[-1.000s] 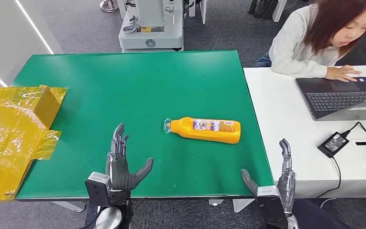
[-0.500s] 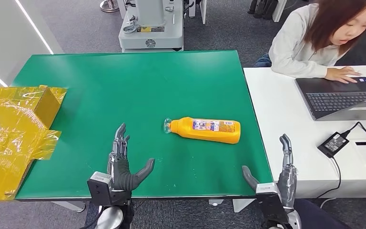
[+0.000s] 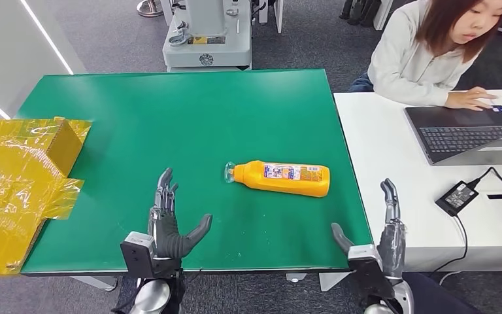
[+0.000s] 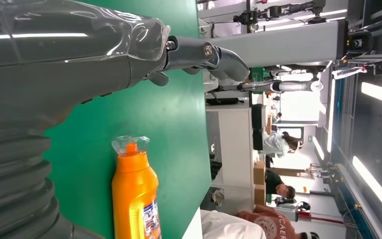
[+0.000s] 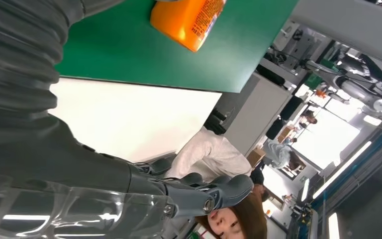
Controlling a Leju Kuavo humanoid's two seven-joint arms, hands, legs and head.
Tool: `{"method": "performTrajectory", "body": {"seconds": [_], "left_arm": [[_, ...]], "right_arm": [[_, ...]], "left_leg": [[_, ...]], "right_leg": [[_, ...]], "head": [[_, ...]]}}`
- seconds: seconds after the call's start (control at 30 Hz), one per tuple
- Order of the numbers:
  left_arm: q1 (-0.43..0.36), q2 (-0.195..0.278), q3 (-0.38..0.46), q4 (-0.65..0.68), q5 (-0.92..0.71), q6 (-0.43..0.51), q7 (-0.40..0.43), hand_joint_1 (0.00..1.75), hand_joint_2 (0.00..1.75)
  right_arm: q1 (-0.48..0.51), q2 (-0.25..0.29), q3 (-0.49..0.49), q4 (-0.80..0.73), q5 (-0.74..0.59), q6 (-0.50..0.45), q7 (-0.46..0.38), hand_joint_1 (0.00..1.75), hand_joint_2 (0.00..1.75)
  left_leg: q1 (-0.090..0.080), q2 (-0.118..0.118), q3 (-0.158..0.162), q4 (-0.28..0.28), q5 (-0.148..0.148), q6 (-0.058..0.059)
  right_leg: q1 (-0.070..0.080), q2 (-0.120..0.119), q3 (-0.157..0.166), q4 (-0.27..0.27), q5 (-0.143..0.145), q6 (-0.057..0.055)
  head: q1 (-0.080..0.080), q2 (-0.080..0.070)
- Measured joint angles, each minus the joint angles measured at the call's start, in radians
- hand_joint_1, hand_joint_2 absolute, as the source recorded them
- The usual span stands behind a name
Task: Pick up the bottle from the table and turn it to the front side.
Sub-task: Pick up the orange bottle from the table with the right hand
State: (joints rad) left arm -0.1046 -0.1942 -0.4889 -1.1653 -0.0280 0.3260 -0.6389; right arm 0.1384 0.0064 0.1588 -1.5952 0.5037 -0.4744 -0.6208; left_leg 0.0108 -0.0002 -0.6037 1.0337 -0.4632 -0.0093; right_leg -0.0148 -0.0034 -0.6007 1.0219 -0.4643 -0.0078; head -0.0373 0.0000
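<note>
One green table [image 3: 137, 124] takes up most of my head view, and I place everything else against it. Butted against its right edge is a white desk [image 3: 392, 163], where a person [image 3: 431, 52] sits at the far end with a hand on a laptop [image 3: 470, 134]; a black power brick [image 3: 456, 197] lies on the desk nearer me. Crumpled yellow wrap [image 3: 19, 176] overhangs the table's left edge. The bottle [image 3: 284, 178] lies on its side on the table's right half, toward the near edge, orange with a printed label facing up, its clear cap pointing left and its base toward the desk. I see my left hand [image 3: 168, 222] over the table's near edge, left of the bottle and apart from it, fingers spread and holding nothing. My right hand [image 3: 382, 239] stands at the table's near right corner, fingers extended upward, thumb out, also empty and clear of the bottle.
</note>
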Motion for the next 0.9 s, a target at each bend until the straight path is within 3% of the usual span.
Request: {"method": "performTrajectory", "body": {"seconds": [0.2, 0.4, 0.53, 0.73, 0.9], "left_arm": [[-0.039, -0.02, -0.021, 0.034, 0.002, -0.031, -0.004, 0.0, 1.75], [-0.088, -0.035, -0.047, 0.084, 0.006, -0.058, -0.008, 0.0, 1.75], [-0.12, -0.038, -0.058, 0.121, 0.016, -0.068, -0.019, 0.0, 1.75], [-0.149, -0.038, -0.078, 0.175, 0.023, -0.095, -0.034, 0.0, 1.75], [-0.172, -0.041, -0.091, 0.203, 0.02, -0.11, -0.025, 0.0, 1.75]], "right_arm": [[-0.112, -0.044, 0.004, 0.077, 0.114, 0.037, 0.066, 0.0, 1.75], [-0.301, -0.101, 0.036, 0.228, 0.155, 0.129, 0.118, 0.0, 1.75], [-0.441, -0.121, 0.078, 0.363, 0.151, 0.256, 0.152, 0.0, 1.75], [-0.611, -0.135, 0.167, 0.578, 0.109, 0.524, 0.171, 0.0, 1.75], [-0.718, -0.134, 0.248, 0.728, 0.111, 0.641, 0.188, 0.0, 1.75]], "left_leg": [[0.0, 0.0, 0.0, 0.001, 0.001, 0.001], [0.0, 0.001, 0.0, 0.001, 0.002, 0.001], [0.0, 0.001, 0.001, 0.001, 0.002, 0.001], [0.0, 0.0, 0.001, 0.001, 0.003, 0.0], [0.0, 0.0, 0.0, 0.001, 0.003, 0.0]], "right_leg": [[0.0, 0.0, 0.0, 0.0, 0.002, 0.0], [0.0, 0.002, 0.0, 0.0, 0.003, 0.001], [0.0, 0.002, 0.0, 0.0, 0.003, 0.001], [0.0, 0.001, 0.0, 0.001, 0.003, 0.0], [0.0, 0.001, 0.0, 0.001, 0.003, 0.001]], "head": [[0.0, 0.0], [0.0, 0.0], [0.0, 0.0], [0.0, 0.0], [0.0, 0.0]]}}
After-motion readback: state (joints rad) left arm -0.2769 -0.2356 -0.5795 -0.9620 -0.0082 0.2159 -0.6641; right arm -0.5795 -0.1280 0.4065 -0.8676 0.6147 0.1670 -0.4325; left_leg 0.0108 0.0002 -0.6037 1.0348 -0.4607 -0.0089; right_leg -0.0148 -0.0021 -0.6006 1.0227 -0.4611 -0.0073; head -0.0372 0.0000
